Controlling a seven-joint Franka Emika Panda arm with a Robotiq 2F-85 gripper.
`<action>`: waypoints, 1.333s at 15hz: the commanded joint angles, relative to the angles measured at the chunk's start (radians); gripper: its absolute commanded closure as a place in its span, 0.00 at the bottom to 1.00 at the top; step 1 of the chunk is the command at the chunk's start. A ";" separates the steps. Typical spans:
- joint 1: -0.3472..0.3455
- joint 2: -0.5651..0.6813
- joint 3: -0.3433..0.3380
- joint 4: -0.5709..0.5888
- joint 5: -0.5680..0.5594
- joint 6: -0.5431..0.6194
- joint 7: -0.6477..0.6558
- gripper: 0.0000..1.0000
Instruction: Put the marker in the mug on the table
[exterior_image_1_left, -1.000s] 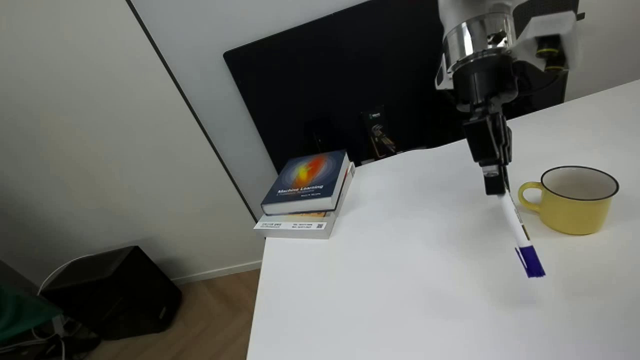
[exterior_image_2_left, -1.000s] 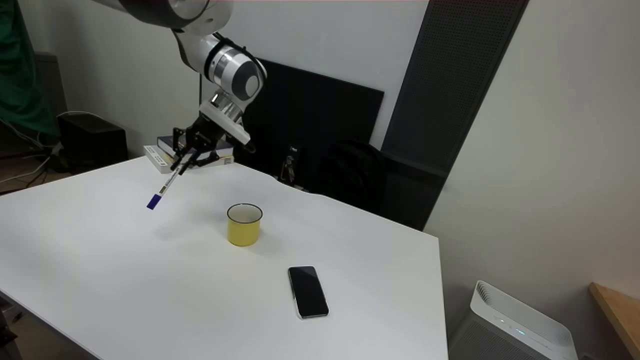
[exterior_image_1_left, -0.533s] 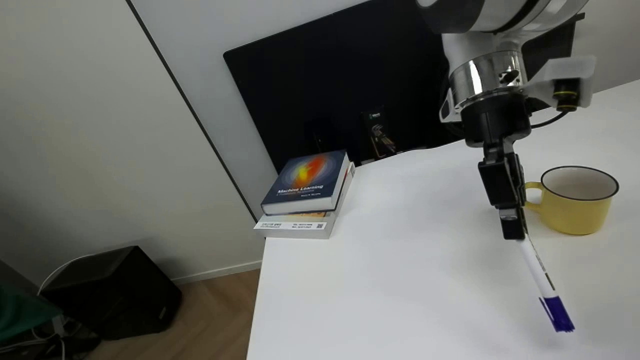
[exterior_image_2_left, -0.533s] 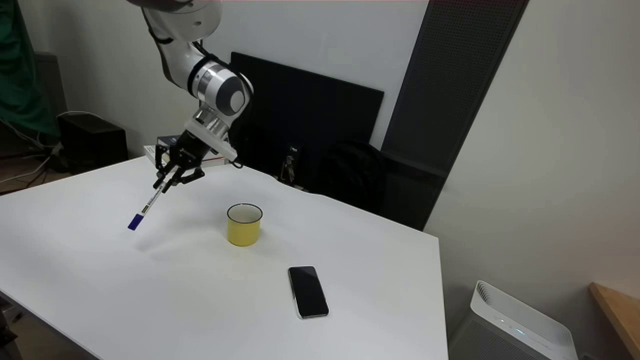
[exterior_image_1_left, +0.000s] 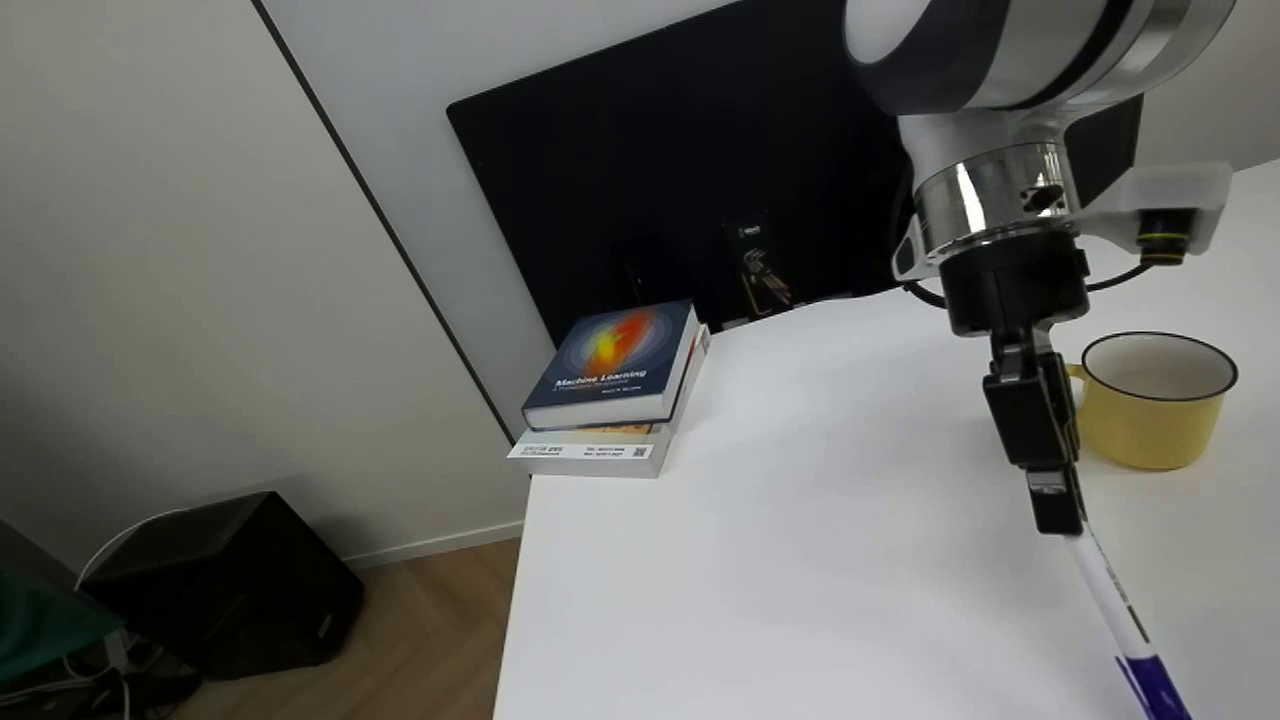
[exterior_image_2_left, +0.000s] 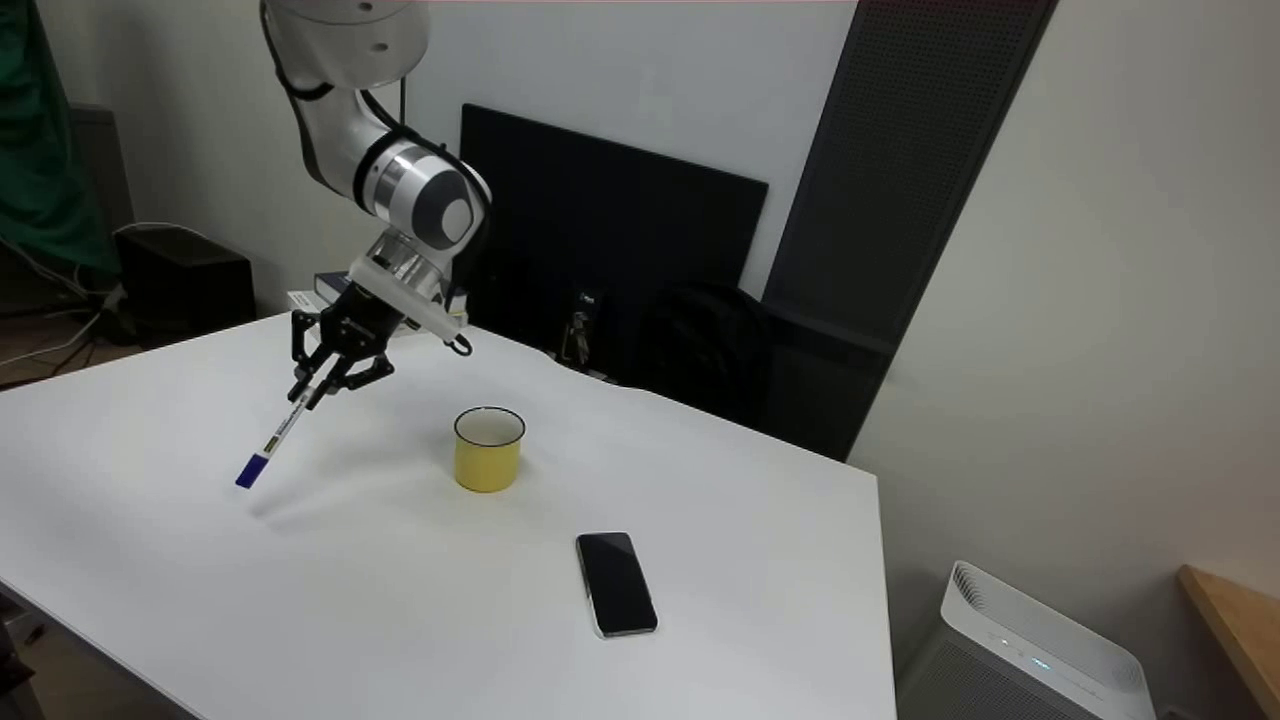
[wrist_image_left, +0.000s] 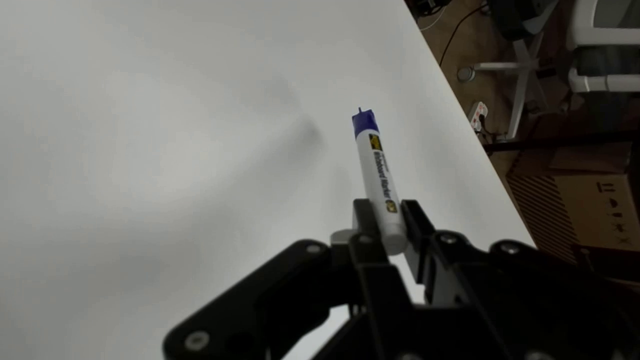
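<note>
Claw (exterior_image_2_left: 304, 399): gripping the marker (wrist_image_left: 378, 170), its fingers (wrist_image_left: 418, 220) pressed to both sides of the barrel.
Marker: tilted, purple cap lowest and held off the table (exterior_image_2_left: 400, 600), outside the mug (exterior_image_2_left: 487, 468).
Mug: upright on the table, mouth up; in an exterior view the claw hides part of its handle.
Gap to mug: white tabletop shows between it and the marker in an exterior view.
Slanting edge: in the wrist view it passes beside the marker, with floor (wrist_image_left: 472, 42) and a cardboard box (wrist_image_left: 582, 210) beyond.
Table corner: two stacked books (exterior_image_1_left: 610, 370), well apart from the mug.
Phone (exterior_image_2_left: 617, 583): flat on the table, across the mug from the marker.
</note>
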 joint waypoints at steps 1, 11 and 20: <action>0.003 -0.046 -0.004 -0.067 -0.021 0.040 0.003 0.96; 0.003 -0.060 -0.002 -0.110 -0.036 0.087 0.013 0.24; 0.015 -0.088 -0.016 -0.143 -0.050 0.163 0.061 0.00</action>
